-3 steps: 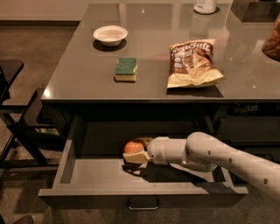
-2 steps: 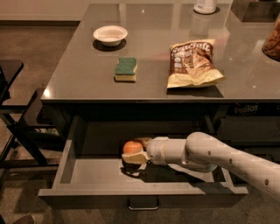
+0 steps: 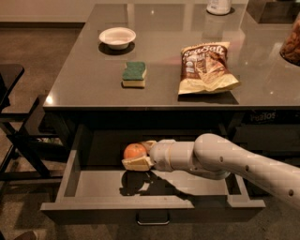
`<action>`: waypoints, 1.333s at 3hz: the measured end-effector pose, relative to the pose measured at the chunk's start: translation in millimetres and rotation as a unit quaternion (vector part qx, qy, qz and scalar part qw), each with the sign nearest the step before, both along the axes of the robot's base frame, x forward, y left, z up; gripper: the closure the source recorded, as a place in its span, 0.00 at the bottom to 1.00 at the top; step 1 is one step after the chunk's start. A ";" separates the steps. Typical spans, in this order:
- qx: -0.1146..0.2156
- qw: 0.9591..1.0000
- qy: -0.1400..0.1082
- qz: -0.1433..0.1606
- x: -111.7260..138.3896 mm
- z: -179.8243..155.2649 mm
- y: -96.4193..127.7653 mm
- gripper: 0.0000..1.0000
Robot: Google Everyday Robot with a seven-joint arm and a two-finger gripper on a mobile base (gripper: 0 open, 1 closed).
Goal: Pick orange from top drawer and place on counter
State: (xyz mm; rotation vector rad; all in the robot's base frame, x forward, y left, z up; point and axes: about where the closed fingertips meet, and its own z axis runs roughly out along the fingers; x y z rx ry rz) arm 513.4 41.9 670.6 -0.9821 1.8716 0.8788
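Note:
The top drawer is pulled open below the counter. My gripper reaches into it from the right, with the arm lying across the drawer. It is shut on the orange, one finger on the near side and the other behind the fruit. The orange is held a little above the drawer floor, left of the middle, and casts a shadow below.
On the counter stand a white bowl, a green-topped sponge and a chip bag. A white container is at the far edge and a jar at the right edge. A dark chair stands at the left.
The gripper with the orange has moved slightly left and up inside the drawer. The things on the counter have not moved.

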 end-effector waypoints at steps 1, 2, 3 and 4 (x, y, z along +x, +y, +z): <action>-0.004 1.000 -0.007 0.009 -2.3 22.1 13.4 1.00; -0.017 0.999 -0.018 0.024 -8.8 52.1 32.8 1.00; -0.028 0.998 -0.040 0.046 -15.9 99.5 58.2 1.00; -0.027 0.998 -0.040 0.046 -15.9 99.8 58.4 1.00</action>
